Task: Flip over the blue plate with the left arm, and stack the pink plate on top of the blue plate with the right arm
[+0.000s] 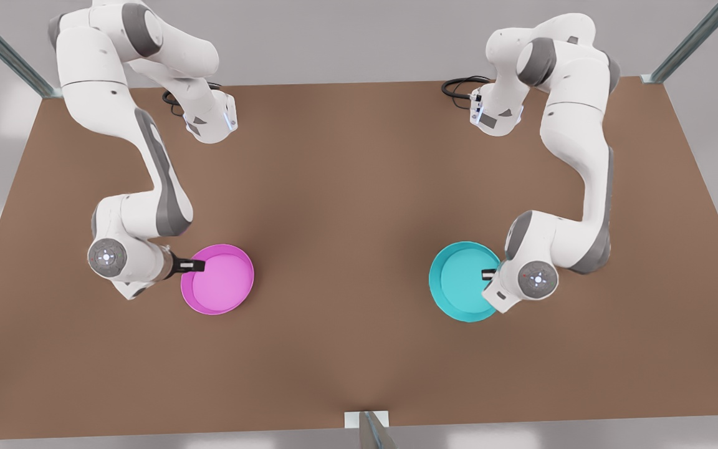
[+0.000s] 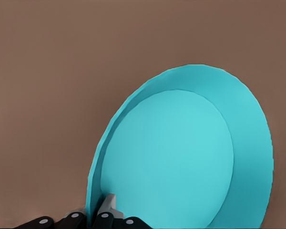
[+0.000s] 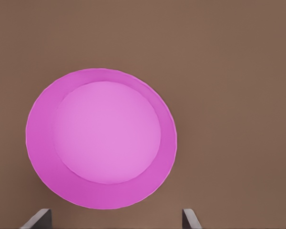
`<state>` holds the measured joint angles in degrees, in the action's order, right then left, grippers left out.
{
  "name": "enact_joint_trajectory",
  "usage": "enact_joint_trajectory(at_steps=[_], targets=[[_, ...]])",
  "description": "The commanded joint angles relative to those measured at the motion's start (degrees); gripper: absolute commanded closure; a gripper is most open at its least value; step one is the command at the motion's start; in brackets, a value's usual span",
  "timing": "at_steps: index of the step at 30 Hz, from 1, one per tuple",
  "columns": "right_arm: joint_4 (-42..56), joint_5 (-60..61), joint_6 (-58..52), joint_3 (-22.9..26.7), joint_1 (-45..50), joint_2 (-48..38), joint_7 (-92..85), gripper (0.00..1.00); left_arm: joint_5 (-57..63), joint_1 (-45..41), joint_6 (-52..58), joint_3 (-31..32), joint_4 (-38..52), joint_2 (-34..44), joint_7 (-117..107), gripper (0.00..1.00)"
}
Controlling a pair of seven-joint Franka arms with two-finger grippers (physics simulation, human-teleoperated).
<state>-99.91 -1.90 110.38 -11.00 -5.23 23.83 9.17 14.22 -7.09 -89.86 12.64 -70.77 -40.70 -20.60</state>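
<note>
The blue plate (image 1: 462, 282) lies open side up on the brown table at the front view's right. My left gripper (image 1: 490, 274) is shut on the plate's rim on the side away from the table's middle. In the left wrist view the fingers (image 2: 109, 206) pinch the blue plate (image 2: 181, 157) at its rim, and the plate looks tilted. The pink plate (image 1: 220, 279) lies open side up at the front view's left. My right gripper (image 1: 196, 266) hovers open over its outer edge. The right wrist view has the pink plate (image 3: 102, 138) whole, beyond the spread fingertips (image 3: 39, 218).
Bare brown table (image 1: 346, 218) spans the wide gap between the two plates. Both arm bases with black cables (image 1: 459, 86) stand at the far edge. Metal frame posts (image 1: 4, 50) rise at the far corners, and a small bracket (image 1: 366, 423) sits at the near edge.
</note>
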Motion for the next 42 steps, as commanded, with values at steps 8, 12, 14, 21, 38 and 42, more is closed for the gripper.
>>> enact_joint_trajectory(at_steps=[8,12,14,21,38,42], targets=[[-10.9,8.2,10.7,-0.2,-6.4,0.1,-7.8,0.0,14.4,-11.5,11.2,-0.3,1.9,-0.1,-10.0,0.79],[-13.2,8.3,13.5,-0.2,-9.8,1.4,-13.0,0.0,23.4,-19.2,18.8,-0.5,2.8,-0.6,-13.7,0.79],[-14.5,9.4,14.4,-0.2,-9.9,1.6,-13.0,0.0,28.6,-21.5,21.6,-0.5,2.8,-1.2,-13.8,0.79],[-17.8,9.8,22.5,-0.5,-9.3,3.2,-14.4,0.0,41.7,-30.1,27.5,-0.9,2.7,-4.7,-14.1,0.79],[-10.1,13.4,21.5,-0.5,-9.1,10.6,-22.7,0.0,57.9,-45.5,37.8,-0.9,2.7,-15.6,-14.1,0.79],[-9.8,13.3,21.3,-0.5,-9.1,11.1,-22.4,0.13,59.6,-47.1,39.8,-0.9,2.7,-17.0,-14.1,0.79]])
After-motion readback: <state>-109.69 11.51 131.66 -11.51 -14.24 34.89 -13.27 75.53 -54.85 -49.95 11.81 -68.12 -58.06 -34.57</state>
